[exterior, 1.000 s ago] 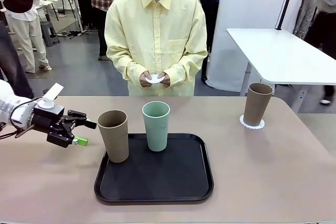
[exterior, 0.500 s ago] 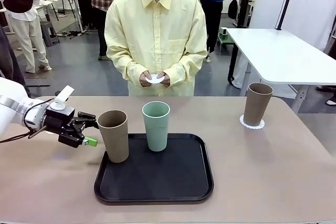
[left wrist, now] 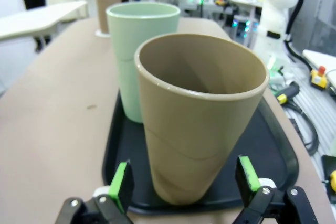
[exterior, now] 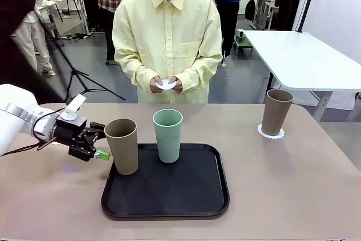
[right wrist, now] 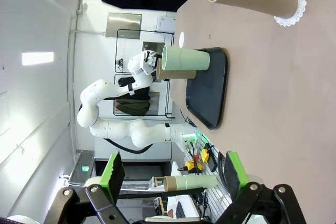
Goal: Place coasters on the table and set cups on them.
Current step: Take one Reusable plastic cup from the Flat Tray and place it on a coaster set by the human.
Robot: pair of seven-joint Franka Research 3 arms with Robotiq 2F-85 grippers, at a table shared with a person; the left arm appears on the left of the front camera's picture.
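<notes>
Taupe-brown near cup (exterior: 122, 146) stands at the black tray's (exterior: 169, 198) left edge beside the mint-green cup (exterior: 168, 135), flanked but untouched by the left gripper's (exterior: 101, 139) wide-spread fingers; right gripper (right wrist: 172, 177) gapes wide, empty; far cup (exterior: 277, 111) sits on a coaster (exterior: 271, 134) on the table (exterior: 304, 184); person's hands (exterior: 166, 86) hold a white disc.

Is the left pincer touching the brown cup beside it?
Apart. Left wrist view: tray shows between the brown cup and each pad of the left pincer.

Mint cup (exterior: 167, 135) just beside brown cup (exterior: 122, 145)
</notes>
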